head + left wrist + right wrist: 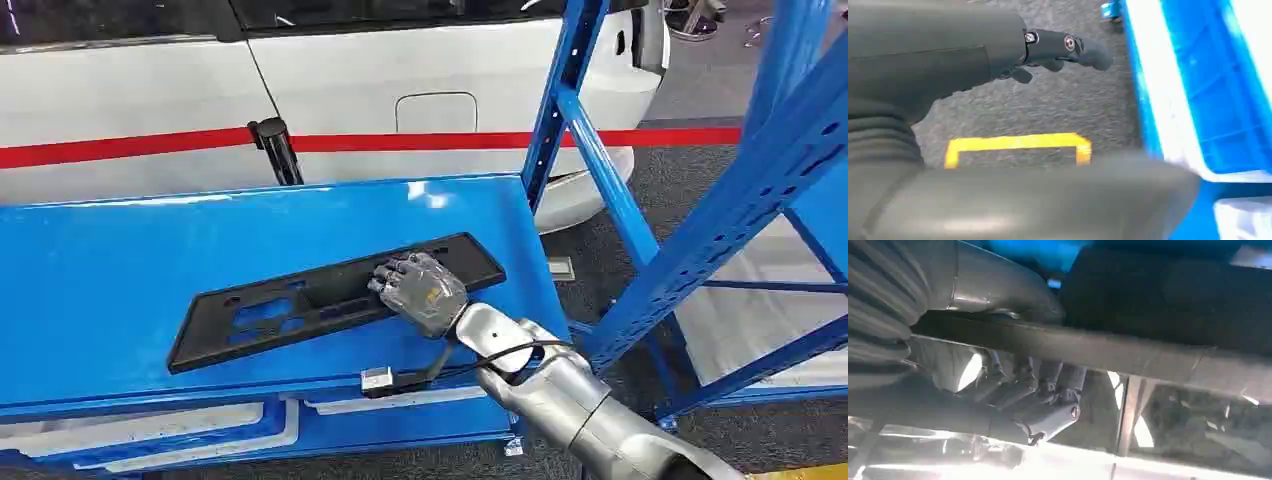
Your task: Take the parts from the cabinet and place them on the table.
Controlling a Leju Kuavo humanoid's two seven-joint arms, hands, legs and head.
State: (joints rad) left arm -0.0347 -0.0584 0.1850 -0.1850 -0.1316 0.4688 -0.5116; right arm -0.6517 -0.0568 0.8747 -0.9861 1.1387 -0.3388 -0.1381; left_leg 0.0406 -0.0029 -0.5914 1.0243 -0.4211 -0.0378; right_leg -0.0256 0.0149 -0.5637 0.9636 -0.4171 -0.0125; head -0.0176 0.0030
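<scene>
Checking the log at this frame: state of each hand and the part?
right hand: grips the edge of the black panel, fingers over its top.
black panel: held tilted over the blue table.
left hand: holds nothing, hangs over grey floor by a yellow floor marking.
</scene>
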